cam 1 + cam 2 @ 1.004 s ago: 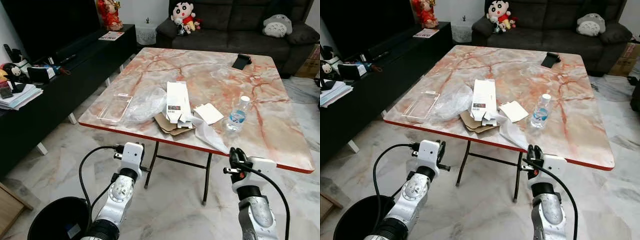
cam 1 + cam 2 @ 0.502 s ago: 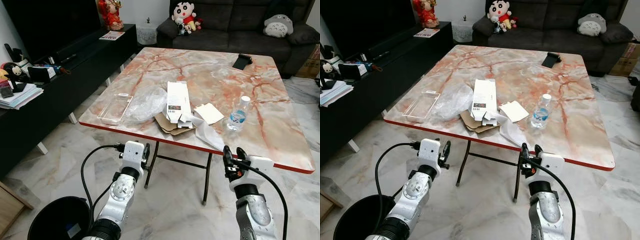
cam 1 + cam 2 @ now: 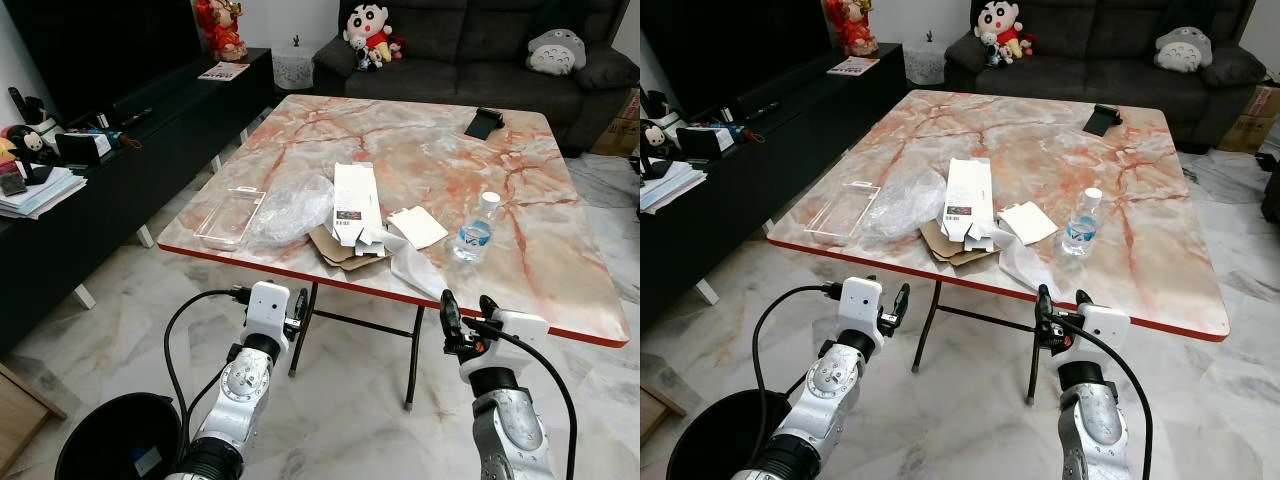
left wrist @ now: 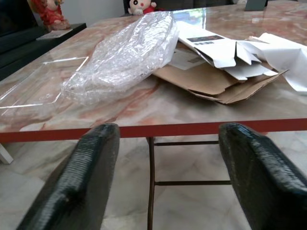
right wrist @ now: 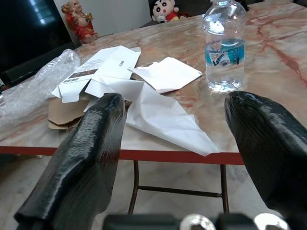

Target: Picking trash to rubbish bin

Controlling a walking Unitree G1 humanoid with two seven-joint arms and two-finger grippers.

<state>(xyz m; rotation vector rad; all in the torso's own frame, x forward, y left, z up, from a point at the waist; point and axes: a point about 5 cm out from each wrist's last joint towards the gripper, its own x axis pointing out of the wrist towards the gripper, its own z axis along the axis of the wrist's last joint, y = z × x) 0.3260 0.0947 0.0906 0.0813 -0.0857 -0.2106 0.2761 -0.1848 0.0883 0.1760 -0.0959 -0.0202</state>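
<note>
A: What's on the counter point(image 3: 560, 270), going left to right?

B: At the 9 o'clock end of the litter lies a clear plastic tray point(image 3: 229, 217): stiff, thin, slick, likely to crack if squeezed, so I'd pinch one rim. Touching it on the 3 o'clock side is the bubble wrap point(image 3: 290, 205). It looks feather-light and squashy and should crumple into a pinch anywhere, best at a bunched fold.

A: And the middle?

B: A white carton point(image 3: 356, 203) lying opened flat over a brown cardboard sheet point(image 3: 335, 250). Both look light and fairly stiff; I'd take the carton by its loose flaps at 6 o'clock and the cardboard where it nears the counter's front edge. Next come a folded paper card point(image 3: 417, 226) and a limp white paper sheet point(image 3: 420, 275) whose corner overhangs the front edge. That corner seems the easiest hold.

A: The bottle?

B: The water bottle point(image 3: 476, 228) stands upright at 3 o'clock, smooth and round; grip its waist or it may slip.

A: The grippers?

B: Left gripper point(image 4: 163, 182) and right gripper point(image 5: 192, 158) hover just in front of the front edge, a little above counter height, both spread wide and empty. The rubbish bin point(image 3: 118, 440) sits on the floor at 7 o'clock
</note>
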